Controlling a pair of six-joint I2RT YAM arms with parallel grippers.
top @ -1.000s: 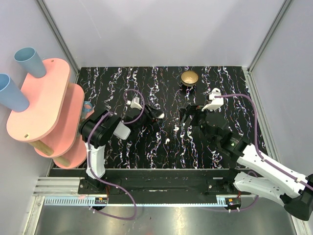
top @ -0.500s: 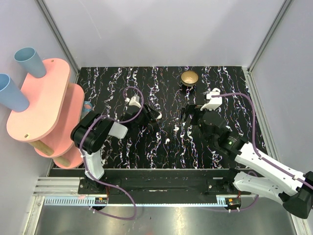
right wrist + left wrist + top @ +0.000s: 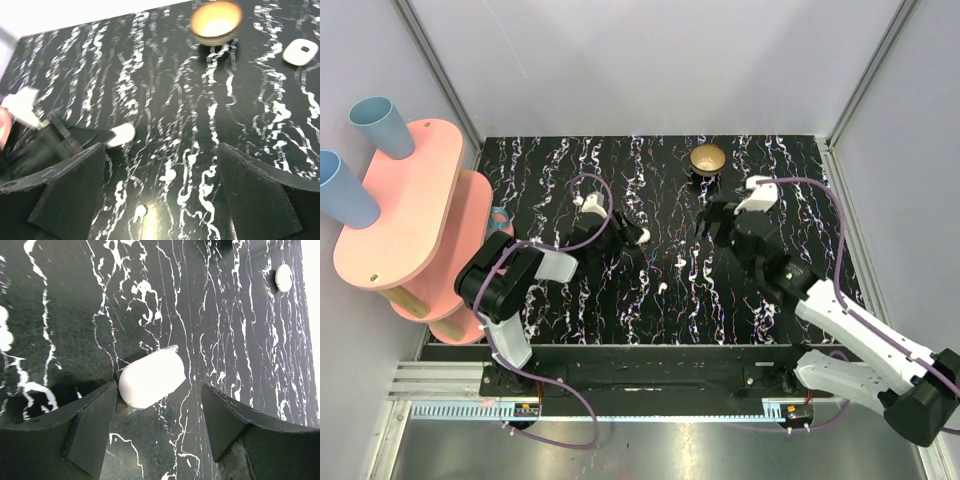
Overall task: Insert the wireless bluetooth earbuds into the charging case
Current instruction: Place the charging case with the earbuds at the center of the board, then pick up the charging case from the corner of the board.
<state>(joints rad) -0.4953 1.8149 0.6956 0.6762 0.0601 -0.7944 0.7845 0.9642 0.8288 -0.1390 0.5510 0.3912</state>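
Left pincer (image 3: 159,386) apart around the case (image 3: 150,377) on the desk (image 3: 60,300), right pincer (image 3: 161,145) wide apart near loose earbuds (image 3: 680,262); one-sided finger contact could skid the case away.

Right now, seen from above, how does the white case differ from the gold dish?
The case is white, a rounded pebble shape; the dish is gold, round and hollow on top. The case lies between the open fingers of the left pincer; the dish stands free near the far edge, with no pincer around it. Both rest on the black veined table.
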